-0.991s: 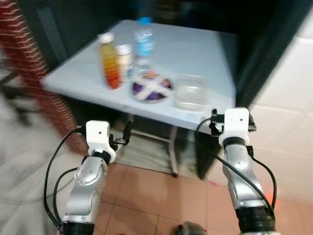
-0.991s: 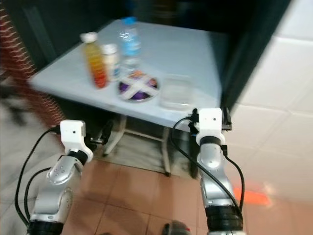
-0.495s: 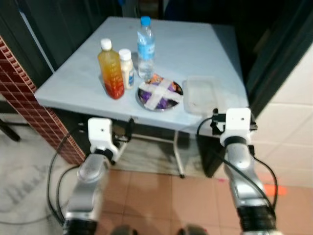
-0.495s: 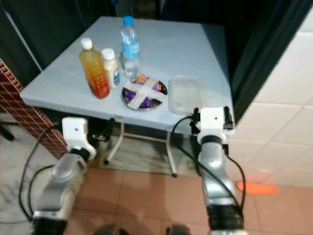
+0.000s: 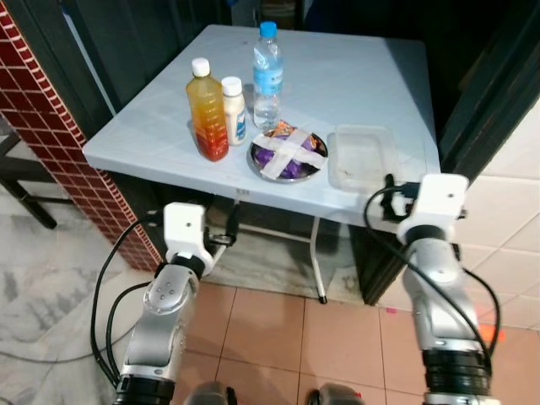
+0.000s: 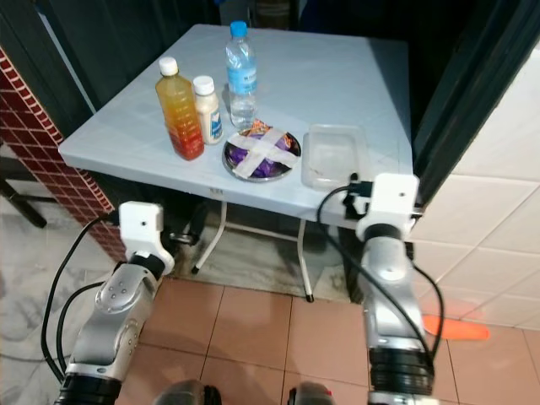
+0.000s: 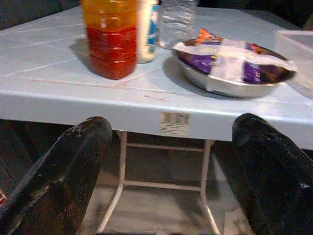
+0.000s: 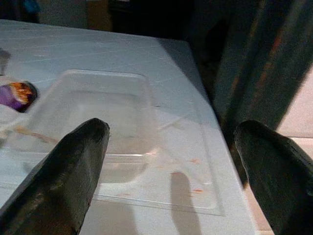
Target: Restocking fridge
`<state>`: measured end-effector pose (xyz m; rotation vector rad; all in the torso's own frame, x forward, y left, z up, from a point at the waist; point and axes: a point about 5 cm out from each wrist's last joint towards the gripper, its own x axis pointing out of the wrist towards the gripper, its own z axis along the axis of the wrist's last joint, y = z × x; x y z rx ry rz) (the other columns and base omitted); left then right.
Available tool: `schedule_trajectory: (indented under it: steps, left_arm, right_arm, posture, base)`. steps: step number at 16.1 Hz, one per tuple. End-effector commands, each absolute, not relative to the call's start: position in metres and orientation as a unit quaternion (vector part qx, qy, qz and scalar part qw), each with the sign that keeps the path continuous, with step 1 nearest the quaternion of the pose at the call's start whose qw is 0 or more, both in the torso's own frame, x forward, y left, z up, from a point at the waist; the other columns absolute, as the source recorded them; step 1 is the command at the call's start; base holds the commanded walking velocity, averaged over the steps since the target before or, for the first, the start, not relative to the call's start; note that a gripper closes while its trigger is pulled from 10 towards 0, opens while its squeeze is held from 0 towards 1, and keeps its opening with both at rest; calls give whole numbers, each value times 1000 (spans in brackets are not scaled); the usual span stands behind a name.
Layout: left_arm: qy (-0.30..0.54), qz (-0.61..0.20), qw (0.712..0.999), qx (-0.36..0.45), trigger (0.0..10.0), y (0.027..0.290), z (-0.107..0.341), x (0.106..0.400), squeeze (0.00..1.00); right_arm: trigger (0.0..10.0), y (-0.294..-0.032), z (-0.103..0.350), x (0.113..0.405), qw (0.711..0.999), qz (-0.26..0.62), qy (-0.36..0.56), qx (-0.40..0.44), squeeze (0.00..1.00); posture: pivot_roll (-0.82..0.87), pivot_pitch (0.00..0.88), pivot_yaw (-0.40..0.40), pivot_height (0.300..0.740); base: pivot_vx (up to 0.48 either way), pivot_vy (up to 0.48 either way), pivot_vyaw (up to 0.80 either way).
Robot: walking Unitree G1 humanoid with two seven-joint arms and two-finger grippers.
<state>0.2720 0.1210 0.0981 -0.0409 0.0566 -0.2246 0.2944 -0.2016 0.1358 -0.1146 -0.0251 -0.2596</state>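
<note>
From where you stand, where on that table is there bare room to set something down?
The table's far right stretch behind the clear plastic container is bare, as is the left part beside the orange juice bottle. It is crowded at the front middle: juice, small white bottle, water bottle and the taped steel bowl sit close together.

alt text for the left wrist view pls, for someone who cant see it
The left tool's two black fingers spread open just below the near edge of a pale blue table. On the table stand an orange juice bottle, a small white bottle and a water bottle, beside a metal bowl of taped snack packets.
</note>
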Motion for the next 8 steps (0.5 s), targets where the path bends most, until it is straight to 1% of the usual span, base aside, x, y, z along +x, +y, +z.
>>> schedule_trajectory:
  steps: [1, 2, 3, 4, 8]
  left_arm:
    - [27, -113, 993, -6, 10000, 125, 101, 271, 0]
    - [25, -114, 993, -3, 10000, 126, 102, 272, 0]
    - [21, -113, 993, 0, 10000, 128, 105, 273, 0]
    - [18, -112, 994, 3, 10000, 129, 107, 273, 0]
    - [21, -115, 993, 8, 10000, 130, 106, 269, 0]
  right_arm:
    - [10000, -211, 139, 295, 986, -153, -17, -56, 0]
    - [10000, -219, 135, 295, 986, -163, -7, -47, 0]
    - [10000, -226, 138, 297, 984, -171, -10, -47, 855]
    - [10000, -228, 141, 298, 984, -174, -13, -49, 1000]
    - [10000, -232, 146, 306, 986, -163, -27, -21, 1000]
  posture:
    - [-9, 86, 59, 740]
    - [-4, 91, 63, 740]
    - [-1, 97, 63, 740]
    - [9, 109, 69, 740]
    - [14, 119, 75, 740]
  base:
    - [0, 0, 0]
    - [0, 0, 0]
    - [0, 0, 0]
    - [0, 0, 0]
    - [0, 0, 0]
